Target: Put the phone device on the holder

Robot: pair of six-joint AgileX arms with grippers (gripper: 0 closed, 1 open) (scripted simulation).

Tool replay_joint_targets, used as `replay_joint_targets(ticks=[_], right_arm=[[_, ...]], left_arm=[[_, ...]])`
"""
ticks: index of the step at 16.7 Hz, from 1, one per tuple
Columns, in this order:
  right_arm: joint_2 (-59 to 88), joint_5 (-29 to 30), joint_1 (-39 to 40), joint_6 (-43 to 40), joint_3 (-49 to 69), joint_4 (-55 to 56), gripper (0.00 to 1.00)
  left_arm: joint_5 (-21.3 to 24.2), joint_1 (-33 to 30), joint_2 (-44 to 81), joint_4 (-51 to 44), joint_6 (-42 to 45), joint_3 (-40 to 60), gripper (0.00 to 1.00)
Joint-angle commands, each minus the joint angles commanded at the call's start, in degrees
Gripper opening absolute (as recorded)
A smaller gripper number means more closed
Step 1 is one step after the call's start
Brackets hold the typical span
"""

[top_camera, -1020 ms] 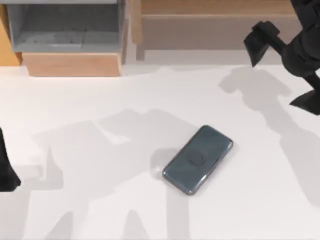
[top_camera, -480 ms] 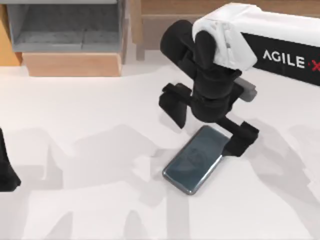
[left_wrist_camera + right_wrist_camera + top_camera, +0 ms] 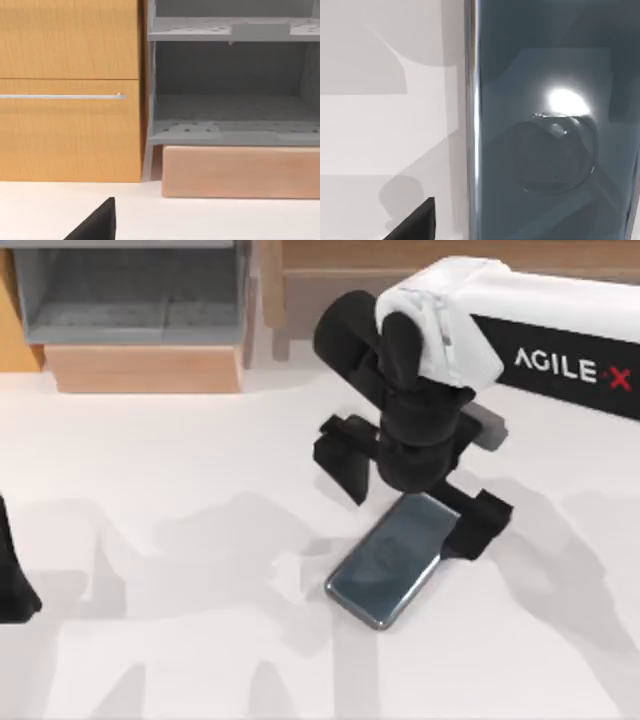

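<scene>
One relation matters: my right end effector [image 3: 413,508], fingers spread wide, straddles the far end of the phone device [image 3: 388,565], which lies flat mid-bench, long axis running near-left to far-right; my left arm sits parked at the left edge

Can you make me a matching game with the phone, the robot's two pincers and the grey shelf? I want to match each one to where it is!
Things:
1. phone device
2. right pincer
3. left pincer
4. grey shelf

Places:
A. at the table's left edge
B. flat on the white table
C. open, straddling the phone's far end
D. back left corner

Pairs: 1-B, 2-C, 3-A, 4-D
</scene>
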Motion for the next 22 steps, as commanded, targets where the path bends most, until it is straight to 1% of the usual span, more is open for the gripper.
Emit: replay_joint_targets(ticks=[7, 12, 22], right_arm=[[5.1, 0.1, -0.1, 0.0, -8.0, 13.5, 1.0], [5.5, 0.1, -0.1, 0.0, -8.6, 14.3, 1.0], [5.5, 0.1, -0.1, 0.0, -8.6, 14.3, 0.25]], left_arm=[[0.0, 0.0, 0.0, 0.0, 0.0, 0.0, 1.0], [0.0, 0.0, 0.0, 0.0, 0.0, 0.0, 1.0], [0.0, 0.0, 0.0, 0.0, 0.0, 0.0, 1.0]])
